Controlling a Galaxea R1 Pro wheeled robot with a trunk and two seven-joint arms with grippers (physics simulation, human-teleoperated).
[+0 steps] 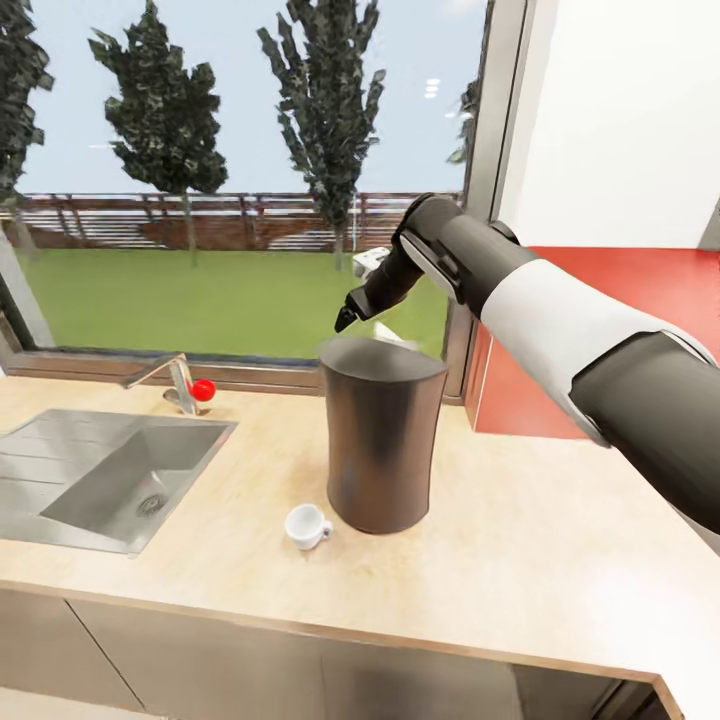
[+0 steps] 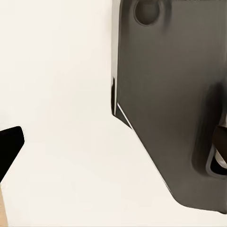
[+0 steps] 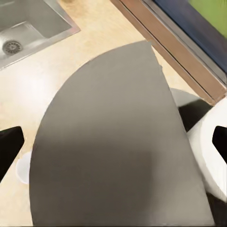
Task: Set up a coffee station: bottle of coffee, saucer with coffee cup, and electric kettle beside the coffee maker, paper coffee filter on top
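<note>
The tall dark grey coffee maker (image 1: 381, 440) stands on the light wood kitchen countertop (image 1: 530, 530), with the small white coffee cup (image 1: 307, 526) right beside its base on the sink side. My right gripper (image 1: 349, 317) hovers just above the maker's far rim. In the right wrist view the greyish-tan, fan-shaped top of the coffee maker (image 3: 113, 156) lies flat under my right gripper (image 3: 113, 142); the fingertips (image 3: 9, 149) stand far apart, open, not touching it. The cup (image 3: 22, 168) peeks past its edge. My left gripper (image 2: 113, 146) is open, facing a pale surface.
A steel sink (image 1: 100, 480) with a faucet and red knob (image 1: 203, 390) is set into the counter at left. A window sill (image 1: 250, 372) runs behind. A red wall panel (image 1: 620, 330) is at right. An unidentified white rounded shape (image 3: 208, 156) lies beside the coffee maker's top.
</note>
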